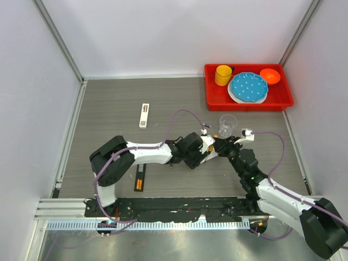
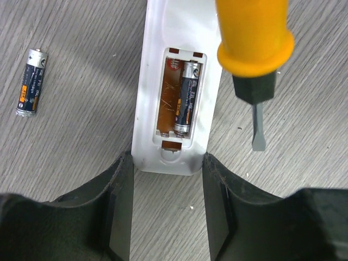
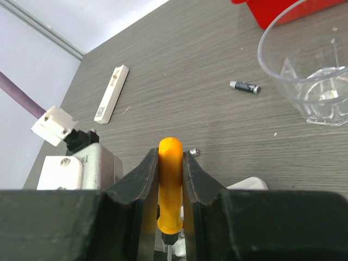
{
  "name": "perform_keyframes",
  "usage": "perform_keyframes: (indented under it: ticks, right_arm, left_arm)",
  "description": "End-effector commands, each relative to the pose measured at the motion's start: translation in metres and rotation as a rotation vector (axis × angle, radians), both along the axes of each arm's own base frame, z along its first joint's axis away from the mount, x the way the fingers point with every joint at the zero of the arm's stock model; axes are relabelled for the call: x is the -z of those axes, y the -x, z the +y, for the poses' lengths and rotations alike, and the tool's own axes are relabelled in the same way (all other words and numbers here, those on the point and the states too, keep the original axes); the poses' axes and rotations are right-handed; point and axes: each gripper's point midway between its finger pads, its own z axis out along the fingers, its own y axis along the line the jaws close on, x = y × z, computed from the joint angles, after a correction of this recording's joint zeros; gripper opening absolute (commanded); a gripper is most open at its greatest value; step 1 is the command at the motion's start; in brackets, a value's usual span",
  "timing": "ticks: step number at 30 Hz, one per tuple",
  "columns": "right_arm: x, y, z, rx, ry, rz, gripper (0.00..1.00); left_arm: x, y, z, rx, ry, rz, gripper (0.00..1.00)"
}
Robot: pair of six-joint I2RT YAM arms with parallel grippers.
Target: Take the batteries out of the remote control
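In the left wrist view a white remote control (image 2: 155,81) lies with its battery bay open. One dark battery (image 2: 187,98) sits in the bay's right slot; the left slot is bare. A second battery (image 2: 31,82) lies loose on the table to the left, and it also shows in the right wrist view (image 3: 244,87). My left gripper (image 2: 167,163) has the remote's near end between its open fingers. My right gripper (image 3: 171,157) is shut on an orange-handled screwdriver (image 3: 169,179). The screwdriver's blade (image 2: 260,128) hangs just right of the remote. From the top view the two grippers (image 1: 196,152) (image 1: 220,145) meet mid-table.
A clear plastic cup (image 1: 228,125) stands just behind the grippers. A second white remote (image 1: 143,115) lies left of centre. A black piece with orange cells (image 1: 140,178) lies near the front. A red tray (image 1: 283,100) at back right holds a yellow cup, a blue plate and an orange bowl.
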Motion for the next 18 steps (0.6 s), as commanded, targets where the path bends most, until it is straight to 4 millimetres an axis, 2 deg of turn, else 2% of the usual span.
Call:
perform_keyframes:
  ticks: [1, 2, 5, 12, 18]
  right_arm:
    - [-0.025, -0.009, -0.011, 0.06, 0.044, -0.063, 0.01]
    - [-0.026, -0.008, -0.013, 0.067, 0.052, -0.064, 0.01]
    - [-0.028, -0.007, -0.016, 0.076, 0.072, -0.067, 0.01]
    - [-0.031, -0.006, -0.023, 0.096, 0.1, -0.074, 0.01]
    - [-0.032, -0.006, -0.026, 0.107, 0.118, -0.082, 0.01]
  left_arm:
    - [0.033, 0.001, 0.036, -0.069, -0.153, -0.006, 0.49]
    - [0.031, -0.002, 0.039, -0.083, -0.159, -0.025, 0.63]
    - [0.033, -0.008, 0.044, -0.108, -0.176, -0.047, 0.77]
    - [0.025, -0.036, 0.059, -0.217, -0.193, -0.097, 0.8]
    - [0.022, -0.05, 0.053, -0.233, -0.13, -0.051, 0.67]
